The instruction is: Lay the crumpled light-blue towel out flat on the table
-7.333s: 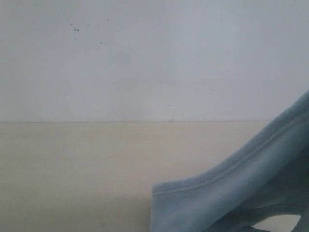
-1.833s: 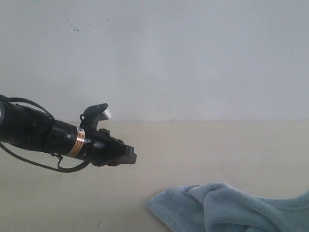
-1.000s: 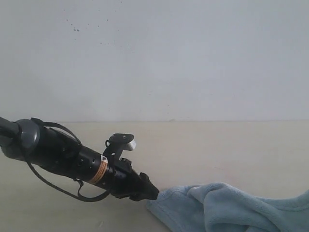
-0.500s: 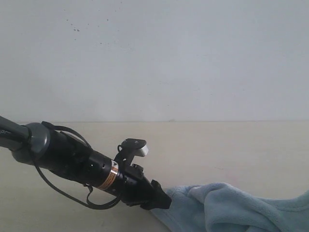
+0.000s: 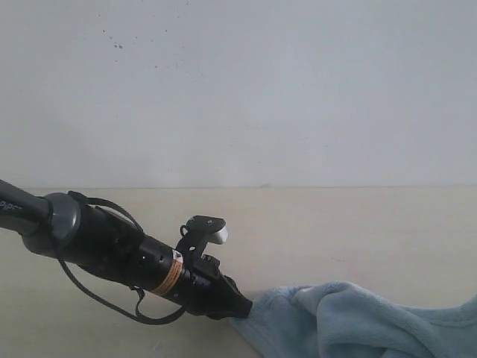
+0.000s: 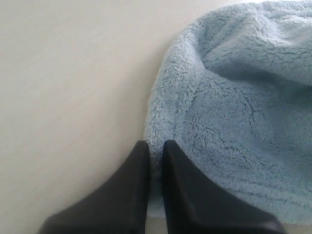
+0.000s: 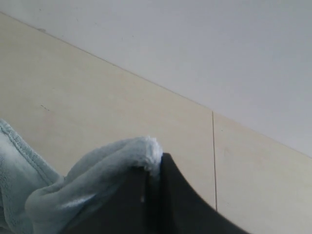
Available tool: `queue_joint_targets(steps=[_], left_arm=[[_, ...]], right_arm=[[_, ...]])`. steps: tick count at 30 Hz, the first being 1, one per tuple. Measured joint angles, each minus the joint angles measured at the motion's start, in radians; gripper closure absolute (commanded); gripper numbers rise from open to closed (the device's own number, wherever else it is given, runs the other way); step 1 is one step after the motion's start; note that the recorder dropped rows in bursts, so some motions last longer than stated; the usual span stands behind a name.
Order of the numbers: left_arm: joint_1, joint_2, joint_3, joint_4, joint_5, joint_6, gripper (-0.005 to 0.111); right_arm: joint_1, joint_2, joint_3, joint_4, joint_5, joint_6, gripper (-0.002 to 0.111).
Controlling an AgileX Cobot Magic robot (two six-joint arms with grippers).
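The crumpled light-blue towel [image 5: 350, 324] lies bunched on the table [image 5: 358, 224] at the lower right of the exterior view. My left gripper [image 5: 242, 308] reaches in from the left and is closing on the towel's near edge; in the left wrist view the towel's edge [image 6: 155, 151] lies between the two black fingers [image 6: 173, 161] of that gripper [image 6: 156, 148]. My right gripper [image 7: 153, 168] is out of the exterior view; its wrist view shows it shut on a fold of the towel [image 7: 122, 156] that bulges over the fingertips [image 7: 168, 163].
A white wall [image 5: 238, 89] rises behind the table's far edge. Bare beige tabletop [image 5: 112, 209] stretches left of and behind the towel. A thin seam [image 7: 213, 156] runs across the table in the right wrist view.
The left arm came in from the left, dropped toward the table and reached the towel's left edge. Over the last half second it barely shifted, staying at the edge.
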Motion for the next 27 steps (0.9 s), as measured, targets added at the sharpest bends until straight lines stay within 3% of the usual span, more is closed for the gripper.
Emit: queue_joint_targets(steps=[11,20,27], left_arm=[[0.022,-0.138,0.007,0.019,0.044,0.004,0.102],[0.147,-0.373,0.068,0.019,0.040,0.002,0.102],[0.286,-0.558,0.177,0.021,0.038,0.032,0.102]], right_arm=[[0.000,0.000,0.000,0.012,-0.004,0.000,0.108],[0.000,0.002,0.000,0.025,-0.044,-0.034,0.108],[0.000,0.079,0.000,-0.059,-0.058,-0.041,0.108]])
